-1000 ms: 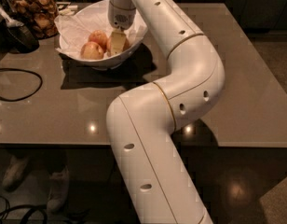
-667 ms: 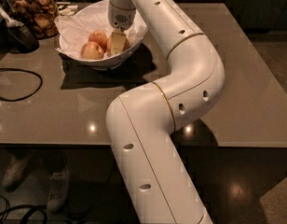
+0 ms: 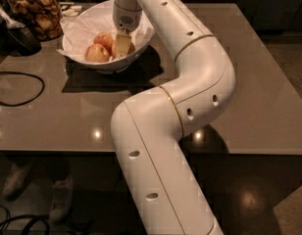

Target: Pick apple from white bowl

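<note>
The white bowl point(image 3: 77, 26), lined with crumpled white paper, stands at the far left of the table. Three apples lie in it. The apple point(image 3: 96, 53), pale reddish-orange and slightly the largest, lies at the front left. A redder one point(image 3: 105, 38) is just behind it. A third, darker one point(image 3: 131, 47) shows partly at the right. My gripper point(image 3: 122, 49) reaches straight down into the bowl, around the right apple. It hides part of the right one, and I cannot tell if it touches any apple.
A glass jar of brown snacks point(image 3: 36, 11) stands left of the bowl. A dark object point(image 3: 16, 35) and a black cable point(image 3: 23, 82) lie at the table's left. My white arm point(image 3: 190, 82) crosses the table's middle. The table's front edge point(image 3: 67, 151) is near.
The gripper stays down in the bowl at the same spot. The arm's elbow has shifted slightly.
</note>
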`<state>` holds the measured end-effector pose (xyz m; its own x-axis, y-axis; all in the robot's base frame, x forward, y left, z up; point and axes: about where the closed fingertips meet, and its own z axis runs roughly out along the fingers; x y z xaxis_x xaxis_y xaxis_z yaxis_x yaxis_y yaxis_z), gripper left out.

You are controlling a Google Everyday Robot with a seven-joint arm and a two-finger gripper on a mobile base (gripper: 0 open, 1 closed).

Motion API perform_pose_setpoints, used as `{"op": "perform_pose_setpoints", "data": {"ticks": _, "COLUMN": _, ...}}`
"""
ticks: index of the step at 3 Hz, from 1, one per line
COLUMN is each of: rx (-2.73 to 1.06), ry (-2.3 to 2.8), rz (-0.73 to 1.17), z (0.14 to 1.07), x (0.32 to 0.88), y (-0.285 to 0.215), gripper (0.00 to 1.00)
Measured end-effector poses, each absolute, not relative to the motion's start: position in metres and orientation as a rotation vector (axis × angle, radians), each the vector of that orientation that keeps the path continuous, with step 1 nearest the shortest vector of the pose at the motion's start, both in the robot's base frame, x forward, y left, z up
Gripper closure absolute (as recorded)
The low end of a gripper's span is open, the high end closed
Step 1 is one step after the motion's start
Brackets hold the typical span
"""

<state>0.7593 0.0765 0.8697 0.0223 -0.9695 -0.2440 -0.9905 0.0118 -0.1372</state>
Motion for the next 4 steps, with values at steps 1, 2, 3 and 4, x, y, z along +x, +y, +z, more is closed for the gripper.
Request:
{"op": "perform_pose_setpoints", "data": {"ticks": 1, "rx": -2.032, "ry": 2.021, "rz": 0.111, "z": 0.87, "x": 0.759, "y": 0.076, "gripper": 0.94}}
{"op": "perform_pose_setpoints", "data": {"ticks": 2, "rx": -2.006, "ry": 1.998, "rz": 0.098, "z": 0.87, "x": 0.769, "y": 0.083, "gripper": 1.0}}
{"op": "perform_pose_setpoints", "data": {"ticks": 3, "rx": -1.971, "ry": 1.939, "rz": 0.106, "z": 0.897, "x": 0.766, "y": 0.084, "gripper": 1.0}}
{"op": "perform_pose_setpoints", "data": {"ticks": 4, "rx": -1.954, "ry": 1.893, "rz": 0.127, "z": 0.918, "x": 0.759, "y": 0.084, "gripper": 1.0}}
